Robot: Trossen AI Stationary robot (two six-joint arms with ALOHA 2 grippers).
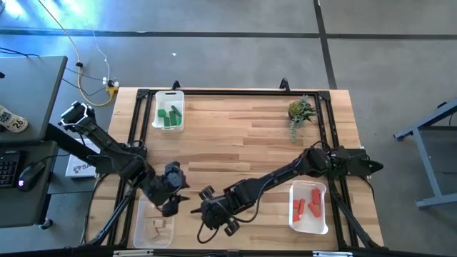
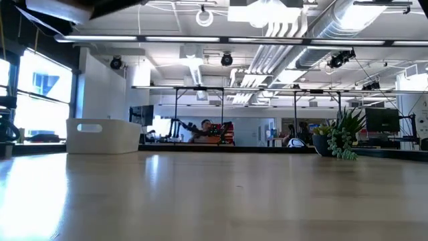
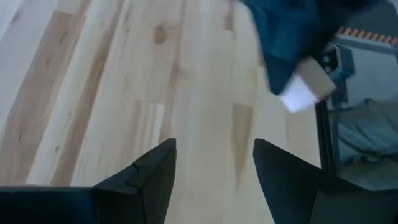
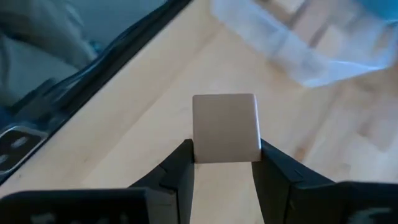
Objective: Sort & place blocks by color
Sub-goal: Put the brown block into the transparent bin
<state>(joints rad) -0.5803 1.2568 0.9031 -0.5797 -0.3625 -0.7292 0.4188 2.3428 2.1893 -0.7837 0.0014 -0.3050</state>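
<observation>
A tan cube (image 4: pixel 225 127) sits pinched between the right gripper (image 4: pixel 224 163) fingers, just beside the near-left tray (image 1: pixel 140 227) of tan blocks (image 1: pixel 160 228). Next, I judge, hand it over to the left gripper. The left gripper (image 3: pixel 213 163) hovers close by, spread and empty.

I see three trays on the table (image 1: pixel 235 135): one (image 1: pixel 169 111) at far left with blocks (image 1: pixel 170 116) in it, one (image 1: pixel 153 227) at near left with blocks (image 1: pixel 160 227), one (image 1: pixel 308 208) at near right with blocks (image 1: pixel 306 205). Plant (image 1: pixel 300 112) sits far right. Right gripper (image 1: pixel 209 213) is at near centre, pinching a cube (image 4: pixel 225 128), just right of left gripper (image 1: pixel 173 194).
</observation>
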